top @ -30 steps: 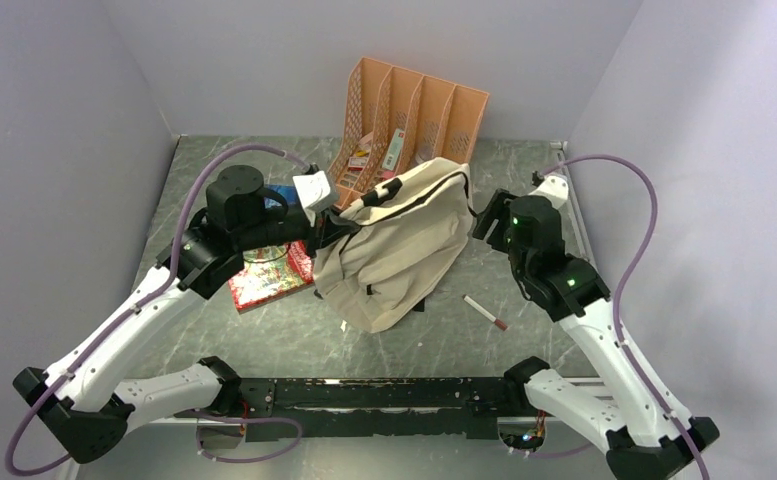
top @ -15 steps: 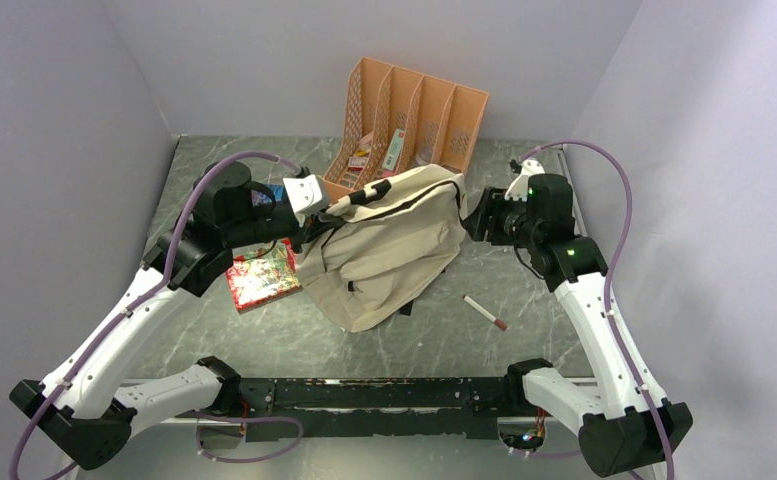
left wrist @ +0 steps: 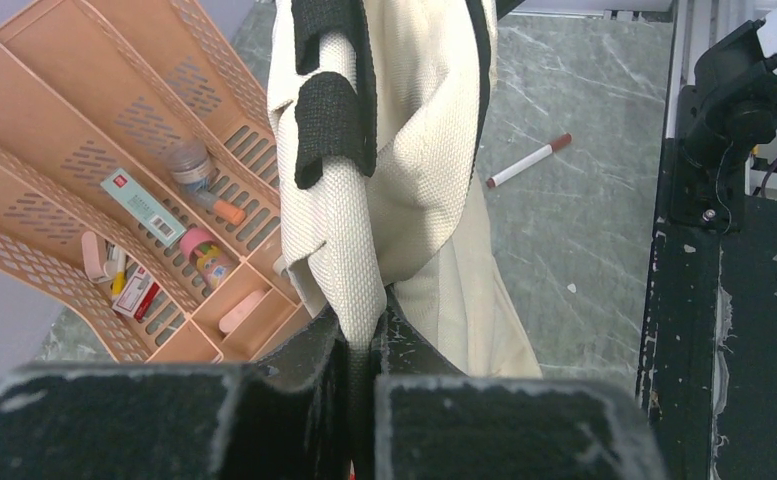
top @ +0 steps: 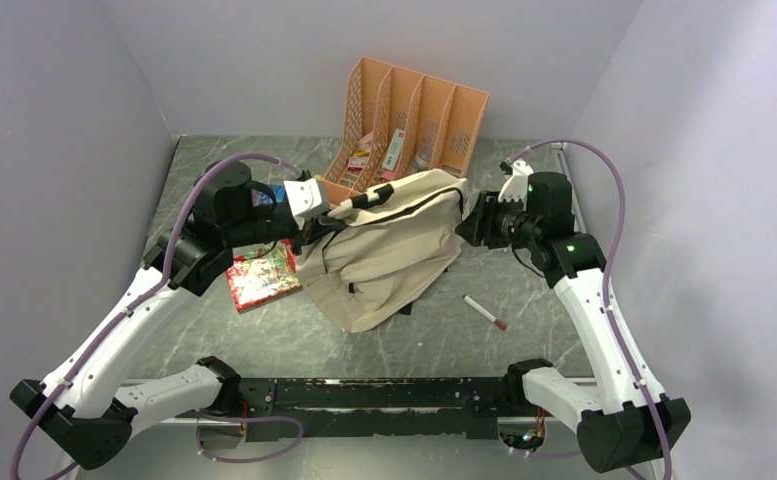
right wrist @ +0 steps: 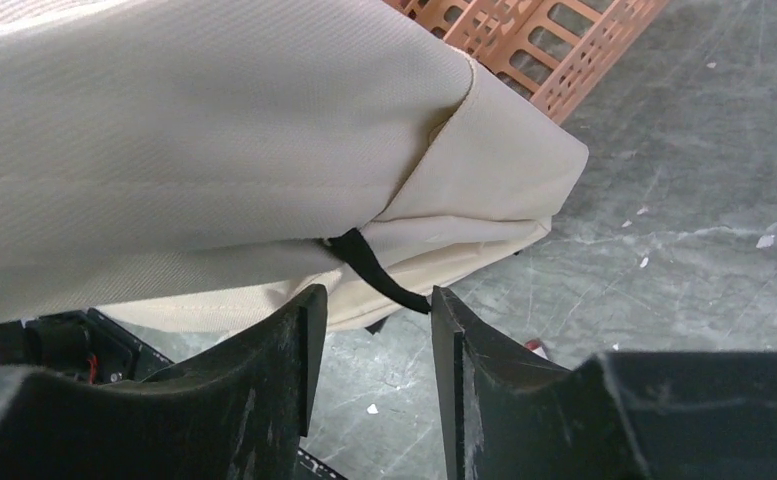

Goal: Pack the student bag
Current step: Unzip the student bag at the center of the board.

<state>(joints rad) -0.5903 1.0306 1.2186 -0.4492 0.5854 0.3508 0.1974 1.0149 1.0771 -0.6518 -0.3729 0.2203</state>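
The beige student bag (top: 389,250) lies in the middle of the table with its top edge raised on the left. My left gripper (top: 316,222) is shut on a fold of the bag's woven beige strap (left wrist: 356,260), pinched between the jaws (left wrist: 362,335). At the bag's right corner (right wrist: 504,160), my right gripper (top: 467,225) is open. Its jaws (right wrist: 372,300) stand apart just below the fabric. A thin black strap (right wrist: 379,275) hangs from the bag's seam and touches the tip of one finger (right wrist: 444,310). Nothing is clamped between the right fingers.
An orange file organizer (top: 409,120) with small items stands behind the bag. A red-capped pen (top: 485,312) lies on the table to the right of the bag. A red patterned book (top: 262,277) lies under my left arm. A black rail (top: 364,395) runs along the near edge.
The left gripper has kept hold of the bag's top edge. The right gripper has swung in to the bag's right corner, and its jaws have narrowed.
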